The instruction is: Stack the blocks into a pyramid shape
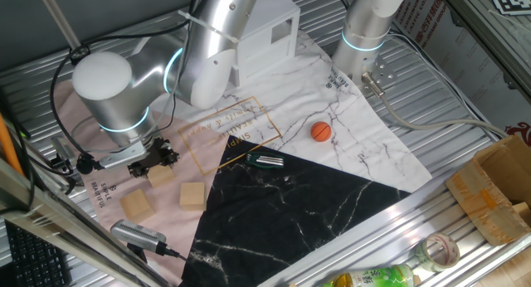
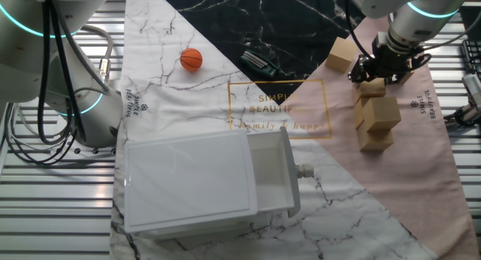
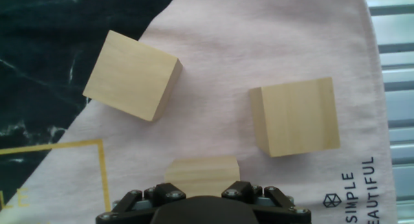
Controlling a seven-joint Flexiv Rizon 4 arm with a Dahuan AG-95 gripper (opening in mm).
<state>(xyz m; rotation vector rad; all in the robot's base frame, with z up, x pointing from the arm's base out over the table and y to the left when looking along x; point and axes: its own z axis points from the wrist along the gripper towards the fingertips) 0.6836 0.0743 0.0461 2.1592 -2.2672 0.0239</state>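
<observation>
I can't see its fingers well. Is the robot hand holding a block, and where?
It cannot be told. The gripper sits right over a wooden block, but whether its fingertips grip it is unclear.

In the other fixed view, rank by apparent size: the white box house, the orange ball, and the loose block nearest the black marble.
1. White box house, largest by far, though nearest the camera.
2. Loose block.
3. Orange ball, slightly smaller than the block; both sit at similar depth.
</observation>
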